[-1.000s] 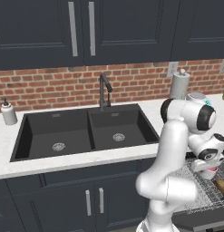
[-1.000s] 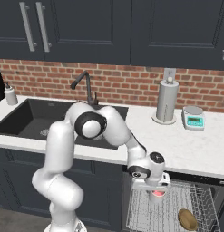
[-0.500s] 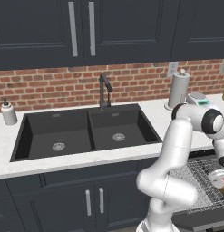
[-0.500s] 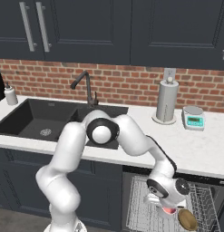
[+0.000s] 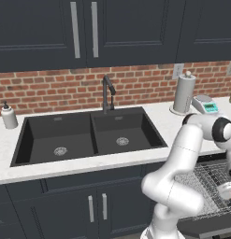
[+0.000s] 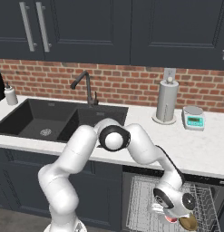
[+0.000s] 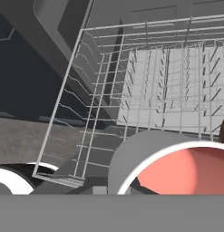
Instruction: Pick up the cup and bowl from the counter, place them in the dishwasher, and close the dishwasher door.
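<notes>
Hand is low over the dishwasher rack, fingers pinching the cup. In the hand view the cup sits at the lower right, red mouth facing the camera, its axis along the hand's line of sight, with the rack floor beyond. Bowl already lies in the rack, just beside the hand on its far side. Arm reaches down past the counter edge, elbow high, wrist tilted downward. Judgement: release comes next; door remains open.

A paper-towel roll is seen upright by the brick wall, a small kitchen scale just beside it. A soap bottle is set left of the black double sink, behind which a dark faucet rises.
</notes>
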